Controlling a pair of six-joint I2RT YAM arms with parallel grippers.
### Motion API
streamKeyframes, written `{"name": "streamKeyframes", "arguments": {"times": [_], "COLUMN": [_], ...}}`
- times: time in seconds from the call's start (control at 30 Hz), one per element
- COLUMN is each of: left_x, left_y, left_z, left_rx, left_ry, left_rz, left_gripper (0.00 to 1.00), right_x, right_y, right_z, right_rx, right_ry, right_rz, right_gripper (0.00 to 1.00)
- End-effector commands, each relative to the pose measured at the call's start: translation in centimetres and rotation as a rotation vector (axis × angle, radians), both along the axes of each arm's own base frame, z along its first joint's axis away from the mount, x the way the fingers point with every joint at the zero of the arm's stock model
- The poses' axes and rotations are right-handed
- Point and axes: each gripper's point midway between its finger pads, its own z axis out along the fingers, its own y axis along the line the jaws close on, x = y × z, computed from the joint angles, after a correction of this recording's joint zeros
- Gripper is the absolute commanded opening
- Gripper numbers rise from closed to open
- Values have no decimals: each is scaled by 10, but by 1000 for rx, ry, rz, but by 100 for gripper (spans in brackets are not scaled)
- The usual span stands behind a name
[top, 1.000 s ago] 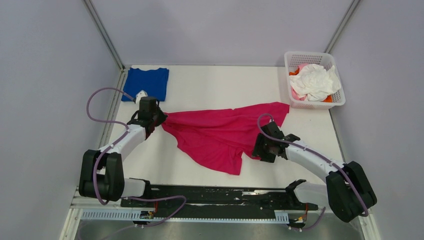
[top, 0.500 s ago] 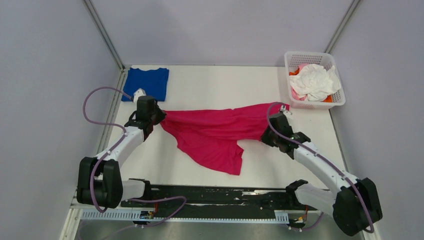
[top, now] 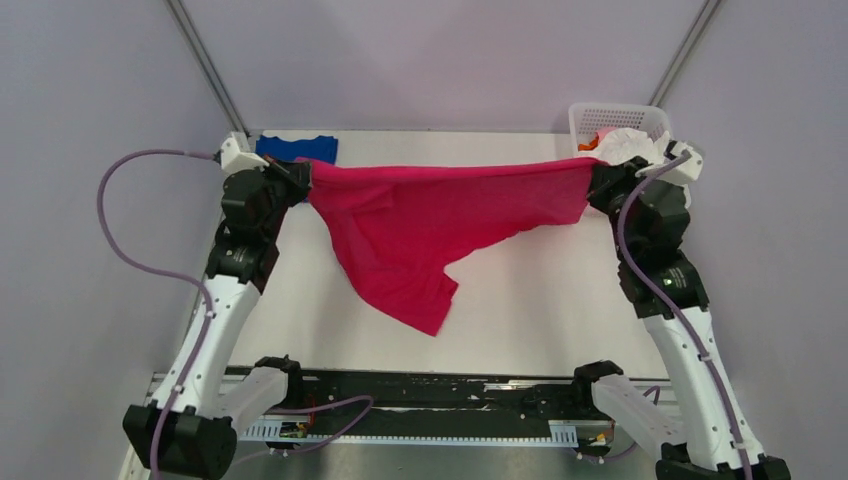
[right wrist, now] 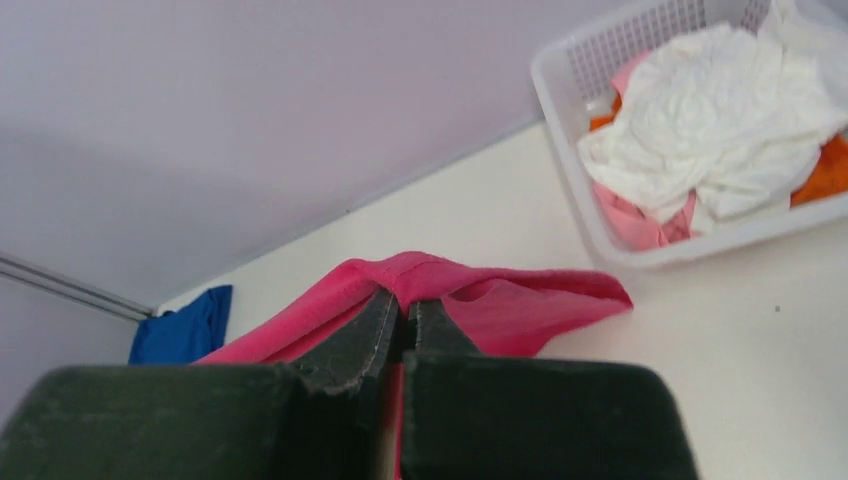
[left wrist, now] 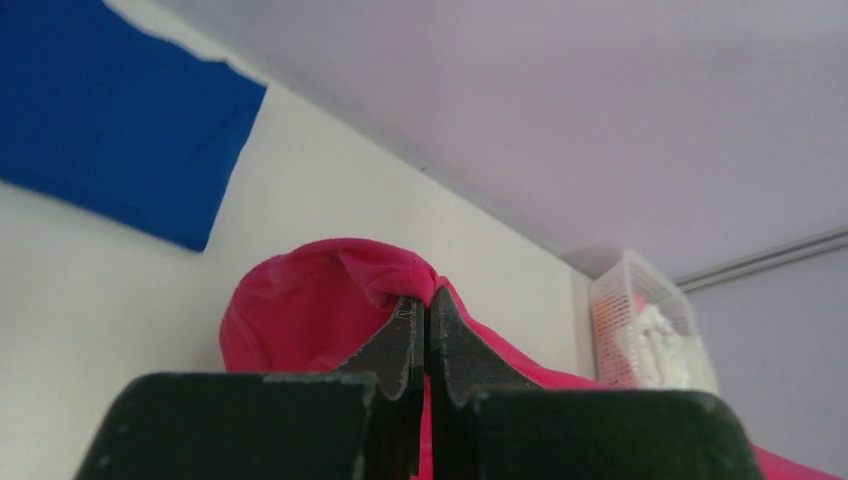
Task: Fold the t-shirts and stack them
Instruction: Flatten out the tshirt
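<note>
your left fingers (top: 303, 173) and right fingers (top: 593, 180) are both up high and well apart, one at each side of the counter (top: 520, 300).

left fingers: closed on one end of the magenta t-shirt (top: 440, 215). in the left wrist view the tips are pinched together with a fold of magenta cloth bunched over them.

right fingers: closed on the opposite end of the same shirt. the right wrist view shows the same thing, tips together and cloth folded over them.

magenta t-shirt: its top edge runs nearly straight between your two grips, up off the counter. the rest hangs below that edge unevenly, with a long flap dropping left of centre. you cannot tell from the top view whether the lowest tip touches the counter.

royal blue t-shirt (top: 300, 148): lying flat at the far left corner of the counter, only partly showing in the top view.

white lattice basket (top: 612, 108): at the far right corner, just behind the right fingers. a crumpled white t-shirt (right wrist: 720, 110) lies on top in it, with pale pink cloth (right wrist: 640, 220) and orange cloth (right wrist: 825, 170) underneath.
</note>
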Motion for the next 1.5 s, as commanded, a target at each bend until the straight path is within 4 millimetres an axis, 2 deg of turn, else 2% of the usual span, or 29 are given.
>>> {"name": "streamKeyframes", "arguments": {"times": [0.0, 0.03, 0.07, 0.1, 0.2, 0.3, 0.37, 0.43, 0.53, 0.67, 0.77, 0.83, 0.9, 0.93, 0.97, 1.0, 1.03, 1.07, 1.1, 1.13, 1.17, 1.23, 1.27, 1.3, 1.33, 1.37, 1.47], "left_x": [-43, -59, -67, -85, -120, -165, -188, -208, -227, -230, -221, -206, -182, -163, -152, -130, -118, -96, -83, -60, -49, -6, 7, 27, 37, 55, 88], "left_y": [9, 7, 6, 3, -2, 0, 1, 1, 0, 1, 1, 1, 5, 5, 9, 11, 17, 19, 25, 26, 30, 29, 29, 28, 27, 27, 21], "left_z": [121, 145, 154, 176, 207, 241, 256, 267, 277, 273, 263, 250, 229, 210, 199, 174, 160, 130, 113, 80, 64, -4, -13, -44, -56, -83, -120], "left_rx": [26, 25, 33, 33, 46, 57, 65, 70, 77, 81, 81, 81, 82, 86, 88, 100, 103, 111, 119, 129, 135, 165, 165, 181, 188, 202, 219], "left_ry": [-306, -367, -385, -445, -528, -633, -681, -719, -750, -734, -708, -670, -603, -543, -510, -433, -388, -301, -253, -172, -132, 22, 35, 119, 151, 224, 304], "left_rz": [-7, -29, -40, -70, -123, -144, -153, -167, -186, -185, -178, -169, -133, -124, -96, -75, -30, -9, 29, 44, 75, 92, 99, 105, 107, 112, 89], "left_gripper": [0, 0, 0, 0, 0, 0, 0, 0, 0, 0, 0, 0, 0, 0, 0, 0, 0, 0, 0, 0, 0, 0, 0, 0, 0, 0, 0], "right_x": [-37, -48, -63, -77, -120, -158, -177, -192, -204, -207, -190, -169, -145, -131, -117, -103, -89, -73, -59, -45, -30, -2, 12, 30, 45, 59, 94], "right_y": [-20, -20, -21, -23, -25, -22, -21, -23, -27, -30, -36, -42, -46, -47, -49, -50, -52, -54, -55, -57, -57, -57, -57, -56, -54, -55, -55], "right_z": [115, 132, 149, 163, 202, 230, 239, 243, 241, 228, 209, 189, 162, 147, 131, 112, 93, 71, 50, 28, 5, -33, -51, -73, -90, -101, -125], "right_rx": [-88, -94, -94, -96, -99, -108, -108, -101, -85, -50, -28, -13, 3, 8, 14, 12, 8, 1, -12, -25, -38, -63, -61, -58, -48, -34, -23], "right_ry": [-307, -350, -400, -444, -573, -662, -692, -711, -724, -712, -652, -586, -505, -458, -412, -359, -305, -241, -180, -124, -67, 18, 56, 104, 131, 144, 156], "right_rz": [-30, -19, -12, -6, 19, 74, 98, 104, 94, 85, 33, -20, -68, -93, -118, -146, -175, -205, -232, -259, -284, -301, -294, -279, -250, -231, -186], "right_gripper": [0, 0, 0, 0, 0, 0, 0, 0, 0, 0, 0, 0, 0, 0, 0, 0, 0, 0, 0, 0, 0, 0, 0, 0, 0, 0, 0]}}
